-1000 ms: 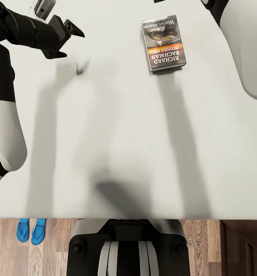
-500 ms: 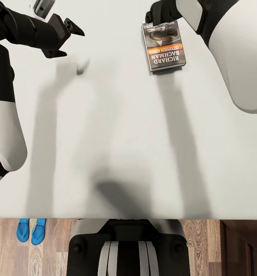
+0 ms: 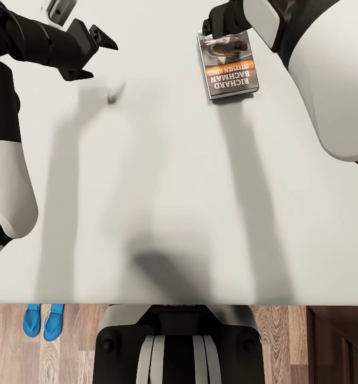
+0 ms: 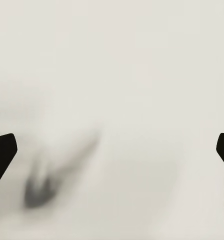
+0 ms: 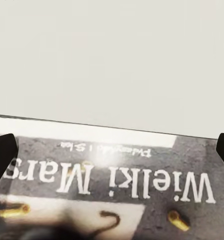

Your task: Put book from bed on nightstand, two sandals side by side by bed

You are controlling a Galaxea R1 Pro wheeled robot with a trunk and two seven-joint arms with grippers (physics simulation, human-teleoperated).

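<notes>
Closest in the head view is the brown wood-plank floor (image 3: 285, 341), and on it the two flat bright blue sandals (image 3: 42, 321) lie side by side, just beside the edge of the big bed with the plain light grey mattress (image 3: 162, 213). A dark brown wooden piece (image 3: 341, 346) sits at the floor's corner, but too little of it shows to say what it is. Farther out over the mattress, the left pincer (image 3: 106, 42) hangs with its two black fingers spread and nothing between them; the left wrist view shows bare mattress between the tips. Farthest away lies the small thin paperback book with the dark cover and orange-white lettering (image 3: 229, 66), flat on the mattress. The right pincer (image 3: 213, 29) is right at the book's far edge, and in the right wrist view its fingertips stand wide apart on both sides of the cover (image 5: 112, 185). It is not pinching the book yet. The book is thin and lies flat, so the fingers may slide over it or push it along the soft bed. If they grab only the top cover, the book could flop open and fall.
</notes>
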